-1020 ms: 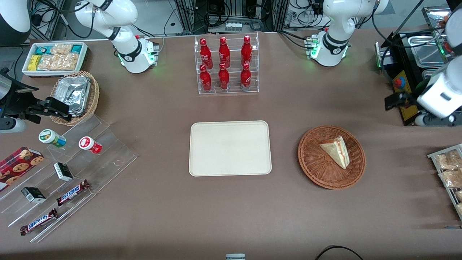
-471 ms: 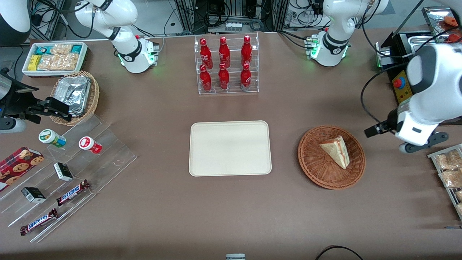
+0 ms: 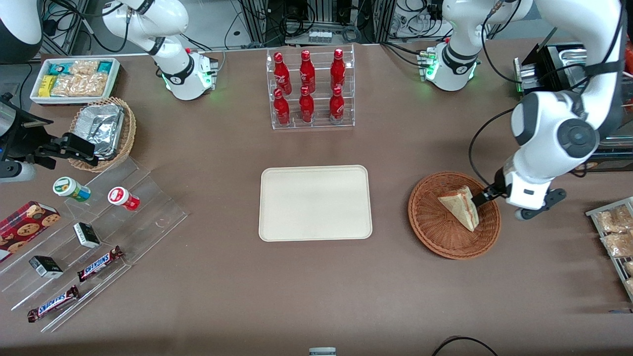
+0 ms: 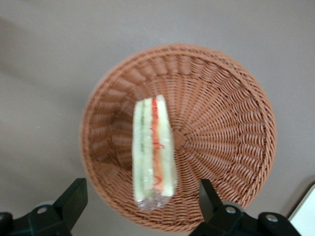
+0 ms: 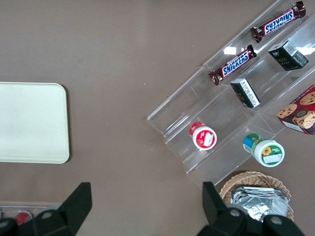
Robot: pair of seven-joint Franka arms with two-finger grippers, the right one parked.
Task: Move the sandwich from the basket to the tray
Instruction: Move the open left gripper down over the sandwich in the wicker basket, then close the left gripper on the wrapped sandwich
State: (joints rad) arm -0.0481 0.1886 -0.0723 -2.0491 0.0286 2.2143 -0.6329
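On the brown table (image 3: 395,277), the wide-open hand (image 4: 140,204) hovers above the basket's (image 3: 435,232) sandwich (image 4: 153,152).

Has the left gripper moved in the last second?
Yes. The gripper has swung from the table's working-arm end to above the basket, beside the sandwich, fingers open.

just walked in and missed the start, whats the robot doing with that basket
The left arm is going after the sandwich, which lies in the reddish-brown basket. Its claw hangs over the basket edge nearest the working arm's end of the table, open, with a finger on either side of the sandwich in the wrist view and not gripping it yet. The cream tray, where the sandwich should go, sits beside the basket with nothing on it.
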